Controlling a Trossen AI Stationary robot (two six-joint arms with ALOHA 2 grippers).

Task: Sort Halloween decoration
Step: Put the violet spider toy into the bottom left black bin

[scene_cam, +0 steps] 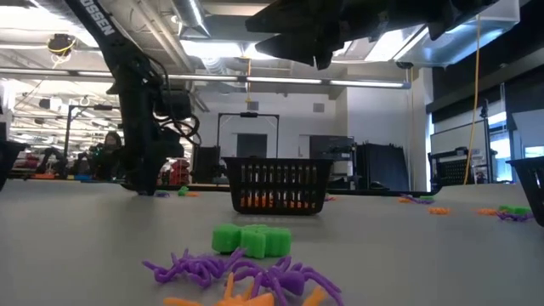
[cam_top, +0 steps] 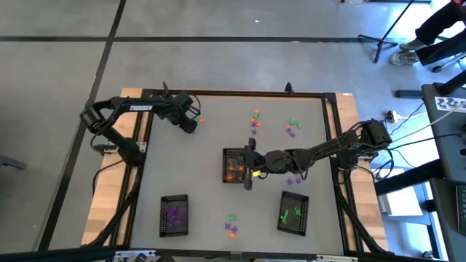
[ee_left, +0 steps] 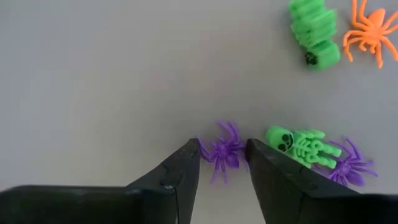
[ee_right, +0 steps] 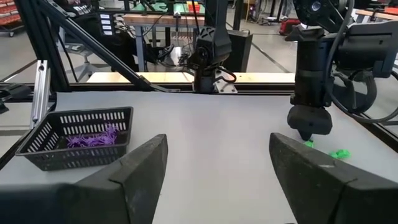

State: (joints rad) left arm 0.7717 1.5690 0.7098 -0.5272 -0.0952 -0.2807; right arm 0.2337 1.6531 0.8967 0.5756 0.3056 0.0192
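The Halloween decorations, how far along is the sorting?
Partly done: the three black trays already hold purple, orange and green pieces. In hand: the left claw is open around a purple spider. The right claw hovers open over the middle tray. Loose trinkets remain on the table.

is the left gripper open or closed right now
Open. In the left wrist view the left gripper has a clear gap between its fingers, straddling a purple spider on the table, not yet pinched.

Both arms are matte black, chunky jointed segments with loose black cables looping off the wrists. The left arm has white TROSSEN lettering along one link. Fingers are plain dark wedges, tapering toward the tips.
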